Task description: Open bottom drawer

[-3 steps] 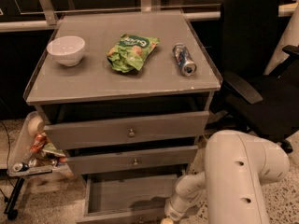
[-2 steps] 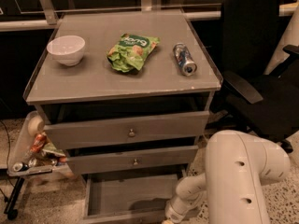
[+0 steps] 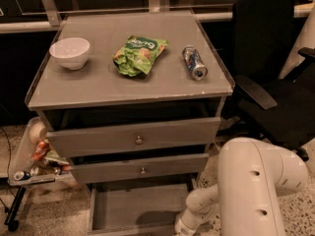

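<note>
- Low down, my hand (image 3: pixel 182 229) is at the very bottom edge of the view. It is just by the right front corner of the bottom drawer (image 3: pixel 133 208).
- I cannot tell if my hand is wide or narrow, or if it holds a thing. Most of it is cut off from view.
- My white arm (image 3: pixel 251 181) bends down to my hand from the right. It is big and round and close to the camera.
- The bottom drawer is pulled out toward me. It sits under the other two drawers. I can see its plain grey floor and its left wall. Its front panel is out of view.
- A dark shadow lies on the drawer floor near my hand.
- The middle drawer (image 3: pixel 123 170) is right above it. It has a small round knob (image 3: pixel 142 170) in the middle of its front.
- The top drawer (image 3: pixel 98 139) has the tallest front. It has a knob (image 3: pixel 139 140) in the middle too.
- On the tabletop (image 3: pixel 98 87) a white bowl (image 3: pixel 70 52) stands at the left.
- A green bag (image 3: pixel 139 55) lies in the middle of the tabletop.
- A can (image 3: pixel 195 62) lies on its side near the right edge. The bowl, the bag and the can do not touch each other.
- A black chair (image 3: pixel 268 58) stands to the right of the drawers.
- A tray (image 3: pixel 19 154) sits low on the left side with small mixed things in it.
</note>
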{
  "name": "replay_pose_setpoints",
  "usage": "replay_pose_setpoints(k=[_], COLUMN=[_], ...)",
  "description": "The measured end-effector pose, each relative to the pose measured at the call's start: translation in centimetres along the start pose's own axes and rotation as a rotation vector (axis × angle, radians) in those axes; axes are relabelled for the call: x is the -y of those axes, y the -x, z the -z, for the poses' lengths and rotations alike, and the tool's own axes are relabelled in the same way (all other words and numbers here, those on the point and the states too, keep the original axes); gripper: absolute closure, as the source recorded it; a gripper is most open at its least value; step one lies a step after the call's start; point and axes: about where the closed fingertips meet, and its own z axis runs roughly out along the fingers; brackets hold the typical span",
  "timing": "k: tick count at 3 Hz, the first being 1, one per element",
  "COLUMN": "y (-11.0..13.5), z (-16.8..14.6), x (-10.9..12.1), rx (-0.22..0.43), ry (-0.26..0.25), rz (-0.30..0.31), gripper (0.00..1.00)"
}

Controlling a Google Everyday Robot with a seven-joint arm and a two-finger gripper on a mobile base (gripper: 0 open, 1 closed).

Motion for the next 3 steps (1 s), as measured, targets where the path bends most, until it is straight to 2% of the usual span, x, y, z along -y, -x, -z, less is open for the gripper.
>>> replay_pose_setpoints(k=[1, 2, 3], y=[0.1, -1.1, -2.7], z=[0.2, 0.5, 0.4], x=[-0.1, -0.3, -1.6], rx=[0.000, 0.004, 0.000], ry=[0.000, -0.010, -0.004], rz=[0.000, -0.047, -0.081], gripper=[0.00, 0.00, 0.00])
